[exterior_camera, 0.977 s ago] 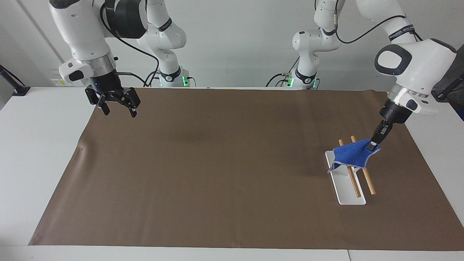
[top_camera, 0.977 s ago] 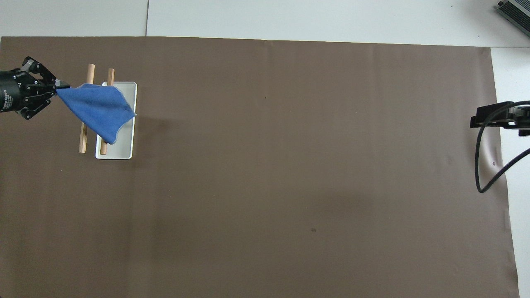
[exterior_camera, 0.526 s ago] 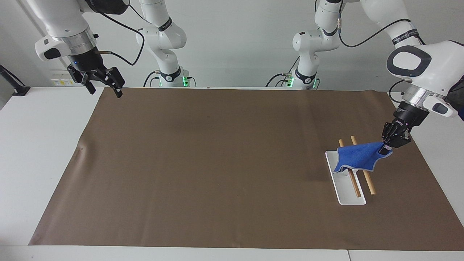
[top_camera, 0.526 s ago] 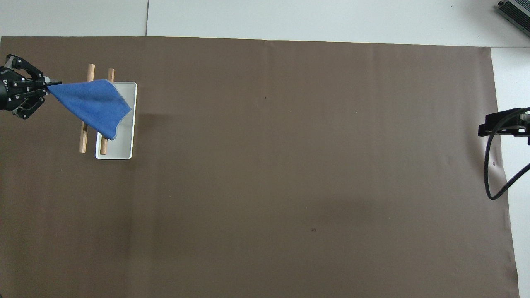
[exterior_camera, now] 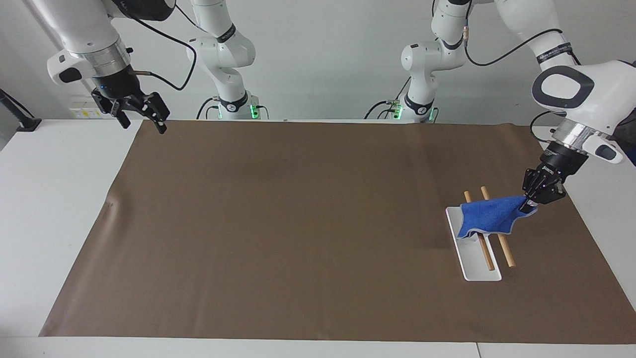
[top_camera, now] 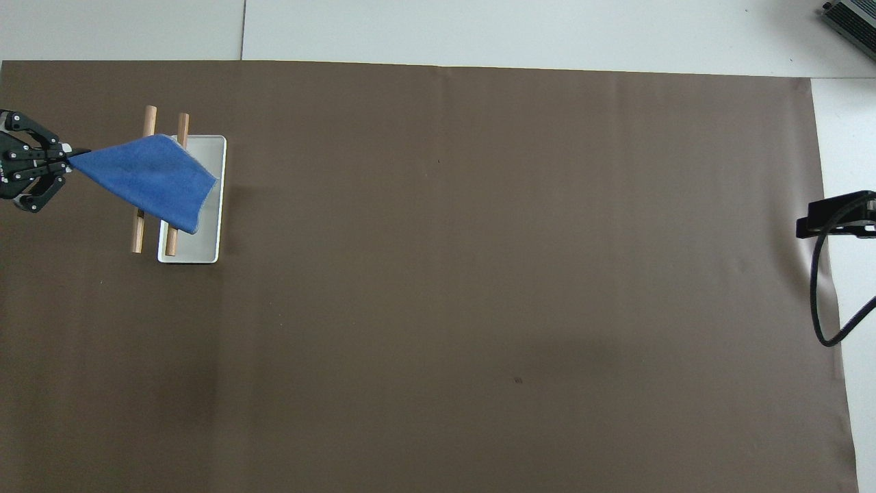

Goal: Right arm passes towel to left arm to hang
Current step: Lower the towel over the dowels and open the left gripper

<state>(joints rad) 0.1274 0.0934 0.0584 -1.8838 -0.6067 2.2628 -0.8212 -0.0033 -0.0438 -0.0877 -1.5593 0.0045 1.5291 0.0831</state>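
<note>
The blue towel point(exterior_camera: 489, 216) lies draped over the two wooden rods point(exterior_camera: 507, 251) of a rack with a white base point(exterior_camera: 477, 266), toward the left arm's end of the table. My left gripper point(exterior_camera: 527, 201) is shut on one corner of the towel and holds that corner stretched out just past the outer rod. In the overhead view the towel point(top_camera: 147, 179) spans both rods point(top_camera: 137, 236) from the left gripper point(top_camera: 68, 156). My right gripper point(exterior_camera: 142, 122) is open and empty, raised over the mat's side edge at the right arm's end; only its edge point(top_camera: 835, 216) shows in the overhead view.
A brown mat point(exterior_camera: 298, 223) covers most of the white table. Two slim white arms with green lights point(exterior_camera: 233, 107) stand at the robots' edge. A black cable point(top_camera: 818, 301) hangs from the right arm. A grey device point(top_camera: 852, 20) sits at the table's corner.
The left gripper has pulled the towel's corner outward toward its own end, stretching the cloth over the rods. The right gripper has risen and drawn back toward its own end of the table.
</note>
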